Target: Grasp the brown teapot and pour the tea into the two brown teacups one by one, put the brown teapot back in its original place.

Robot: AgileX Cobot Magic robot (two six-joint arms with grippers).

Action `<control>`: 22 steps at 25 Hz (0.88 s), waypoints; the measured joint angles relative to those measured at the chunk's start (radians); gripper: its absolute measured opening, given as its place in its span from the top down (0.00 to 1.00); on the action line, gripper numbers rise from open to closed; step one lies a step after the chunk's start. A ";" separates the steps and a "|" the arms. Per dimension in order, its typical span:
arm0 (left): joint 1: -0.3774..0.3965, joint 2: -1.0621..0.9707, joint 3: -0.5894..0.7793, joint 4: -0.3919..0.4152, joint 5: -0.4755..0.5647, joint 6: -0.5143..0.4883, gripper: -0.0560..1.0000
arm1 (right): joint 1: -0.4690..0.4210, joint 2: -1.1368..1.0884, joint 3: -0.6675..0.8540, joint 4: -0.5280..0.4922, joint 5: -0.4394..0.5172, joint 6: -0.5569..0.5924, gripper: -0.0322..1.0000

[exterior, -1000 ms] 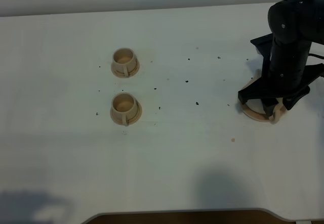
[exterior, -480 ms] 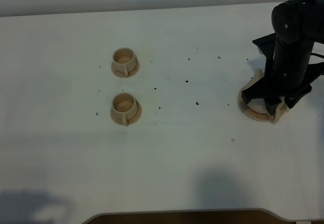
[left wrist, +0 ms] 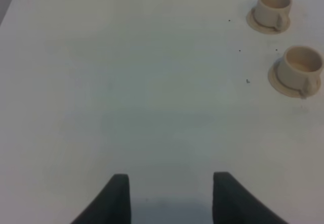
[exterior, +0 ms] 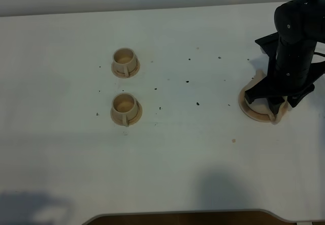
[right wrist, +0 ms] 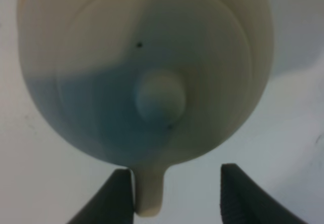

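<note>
The right wrist view is showing the smooth, rounded clay teapot (right wrist: 152, 72), its handle (right wrist: 150, 196) lying between the right gripper's (right wrist: 177, 186) parted fingers. The left gripper (left wrist: 169, 196) is likewise gaping.

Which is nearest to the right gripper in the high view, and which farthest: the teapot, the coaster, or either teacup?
1. The brown teapot, directly under the right gripper.
2. The coaster, beneath the teapot, at the right.
3. The front teacup, left of centre, level with the gripper.
4. The rear teacup, left of centre, only slightly farther.
</note>
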 joint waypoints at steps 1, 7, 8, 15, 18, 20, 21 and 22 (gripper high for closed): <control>0.000 0.000 0.000 0.000 0.000 0.000 0.58 | 0.000 0.000 0.000 0.000 0.000 -0.003 0.56; 0.000 0.000 0.000 0.000 0.000 0.000 0.58 | 0.000 0.000 0.000 -0.001 0.000 -0.016 0.56; 0.000 0.000 0.000 0.000 0.000 0.000 0.58 | 0.000 0.000 0.000 -0.001 0.000 -0.020 0.56; 0.000 0.000 0.000 0.000 0.000 0.000 0.58 | 0.000 0.002 0.000 0.000 -0.001 -0.046 0.56; 0.000 0.000 0.000 0.000 0.000 0.000 0.58 | 0.000 0.002 0.000 0.001 -0.001 -0.064 0.57; 0.000 0.000 0.000 0.000 0.000 0.000 0.58 | 0.000 0.002 0.000 0.001 -0.001 -0.064 0.57; 0.000 0.000 0.000 0.000 0.000 0.000 0.58 | 0.000 0.002 0.000 0.002 -0.001 -0.072 0.58; 0.000 0.000 0.000 0.000 0.000 0.000 0.58 | 0.000 0.002 0.000 0.001 -0.001 -0.074 0.59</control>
